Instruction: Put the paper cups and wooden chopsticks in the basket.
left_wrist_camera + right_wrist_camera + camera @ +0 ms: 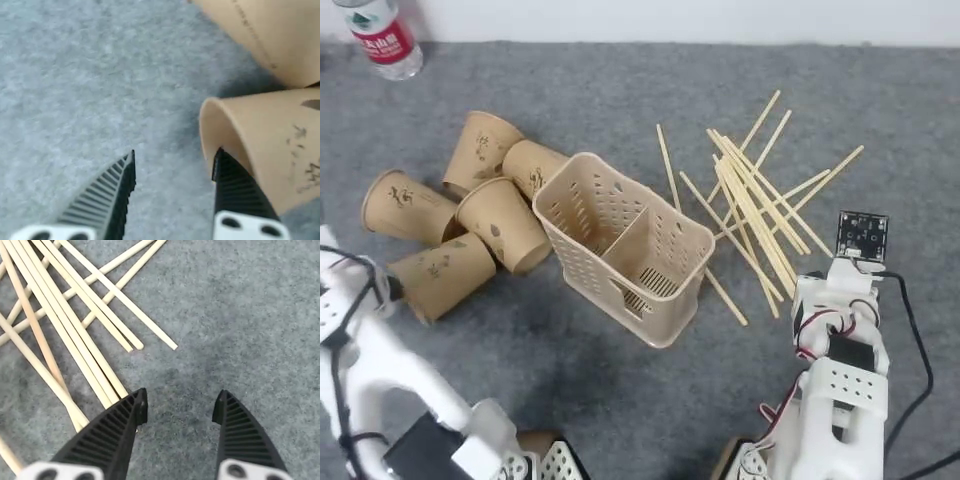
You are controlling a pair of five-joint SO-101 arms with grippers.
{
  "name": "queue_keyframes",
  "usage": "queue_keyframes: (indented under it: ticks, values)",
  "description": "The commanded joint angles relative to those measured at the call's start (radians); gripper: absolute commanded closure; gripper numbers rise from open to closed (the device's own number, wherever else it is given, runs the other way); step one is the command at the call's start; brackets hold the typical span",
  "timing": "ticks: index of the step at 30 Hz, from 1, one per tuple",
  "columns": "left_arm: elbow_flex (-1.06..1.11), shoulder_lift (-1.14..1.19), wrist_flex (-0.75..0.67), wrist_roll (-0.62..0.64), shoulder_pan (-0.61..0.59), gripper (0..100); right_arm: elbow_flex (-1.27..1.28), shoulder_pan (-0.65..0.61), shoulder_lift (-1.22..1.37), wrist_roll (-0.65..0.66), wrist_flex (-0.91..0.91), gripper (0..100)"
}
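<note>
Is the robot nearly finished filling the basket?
Not yet. Nothing looks done: the basket is empty. In hand: the open left gripper is at the rim of one paper cup, the open right gripper beside the wooden chopsticks. Left: all five cups and every chopstick.

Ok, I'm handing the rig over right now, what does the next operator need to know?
Left hand: open, one finger at the rim of a lying cup, nothing gripped.
Right hand: open, beside the chopsticks, holding nothing.
In the high view, five cups lie on their sides left of the basket, and the chopsticks are scattered to its right.
Done: nothing, the basket looks empty.
Left: all cups and chopsticks.
</note>
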Motion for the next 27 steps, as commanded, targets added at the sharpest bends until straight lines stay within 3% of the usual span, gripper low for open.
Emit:
queue_keyframes:
  ticks: [1,9,15,27]
  values:
    - [-0.042,-0.014,0.0,0.08,0.084,76,-0.009,-0.005,-0.025,-0.008,-0.018,77.8]
    - [-0.236,-0.014,0.187,0.273,0.325,76,-0.009,-0.005,-0.025,-0.008,-0.018,77.8]
    - [-0.378,-0.003,0.209,0.345,0.476,76,-0.009,-0.005,-0.025,-0.008,-0.018,77.8]
    - [-0.289,-0.003,0.046,0.344,0.439,76,-0.009,-0.007,-0.025,-0.008,-0.019,77.8]
